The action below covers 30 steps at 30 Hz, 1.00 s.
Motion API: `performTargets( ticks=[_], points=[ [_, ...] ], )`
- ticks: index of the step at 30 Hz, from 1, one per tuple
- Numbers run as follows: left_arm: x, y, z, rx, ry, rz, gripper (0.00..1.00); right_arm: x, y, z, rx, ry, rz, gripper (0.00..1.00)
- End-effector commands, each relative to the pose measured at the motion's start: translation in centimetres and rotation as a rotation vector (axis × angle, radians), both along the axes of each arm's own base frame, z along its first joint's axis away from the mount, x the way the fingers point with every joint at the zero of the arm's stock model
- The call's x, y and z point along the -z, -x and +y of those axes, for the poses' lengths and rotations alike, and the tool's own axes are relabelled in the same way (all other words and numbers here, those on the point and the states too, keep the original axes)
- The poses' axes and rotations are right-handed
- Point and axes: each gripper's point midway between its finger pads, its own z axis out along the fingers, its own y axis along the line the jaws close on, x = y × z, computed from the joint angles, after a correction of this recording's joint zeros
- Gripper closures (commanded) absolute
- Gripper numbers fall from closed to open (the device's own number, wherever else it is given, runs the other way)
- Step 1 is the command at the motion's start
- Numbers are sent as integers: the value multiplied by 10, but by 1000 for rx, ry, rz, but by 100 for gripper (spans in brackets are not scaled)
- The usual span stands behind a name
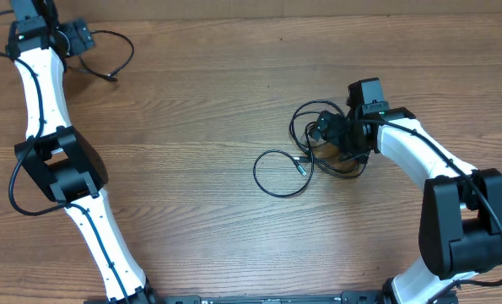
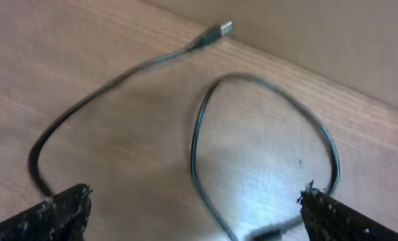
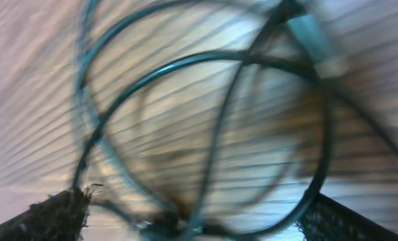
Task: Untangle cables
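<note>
One thin black cable [image 1: 126,52] lies apart at the far left, looping on the table with its metal plug [image 2: 224,29] at the end. My left gripper [image 1: 83,40] hovers over it, open; in the left wrist view its fingers [image 2: 59,211] stand wide with the cable's loop [image 2: 197,134] lying loose between them. The other cables form a tangled bundle [image 1: 305,118] right of centre, with one loop [image 1: 272,181] spreading to the left. My right gripper [image 1: 335,139] is open, low over the bundle, with blurred loops [image 3: 219,60] between and ahead of its fingers [image 3: 58,214].
The wooden table [image 1: 200,110] carries only the cables. Its far edge [image 2: 332,84] runs close behind the left cable. Both white arms reach in from the near edge, the left elbow [image 1: 56,160] and the right elbow [image 1: 461,219] standing above the table's sides.
</note>
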Motion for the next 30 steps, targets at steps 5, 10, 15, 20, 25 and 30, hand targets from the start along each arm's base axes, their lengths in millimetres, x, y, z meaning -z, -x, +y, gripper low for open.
performTargets(
  ticks=[5, 10, 15, 20, 25, 30],
  points=[
    [-136, 37, -91, 275, 356, -164, 1, -16, 10, 44, -97, -264, 27, 13],
    [-151, 62, -154, 510, 506, -137, 0, -44, 8, 50, -211, -276, -34, 13],
    [-148, 87, -209, 657, 542, -40, 0, -81, 12, 15, -177, -53, -66, 0],
    [-155, 117, -242, 722, 468, 58, 0, -129, 30, -24, -71, 134, -136, 0],
    [-188, 148, -252, 700, 285, 84, 0, -193, 63, -48, 9, 197, -295, 0],
    [-248, 196, -273, 754, 208, -6, 0, -240, 104, -56, 30, 183, -429, 0]
  ],
)
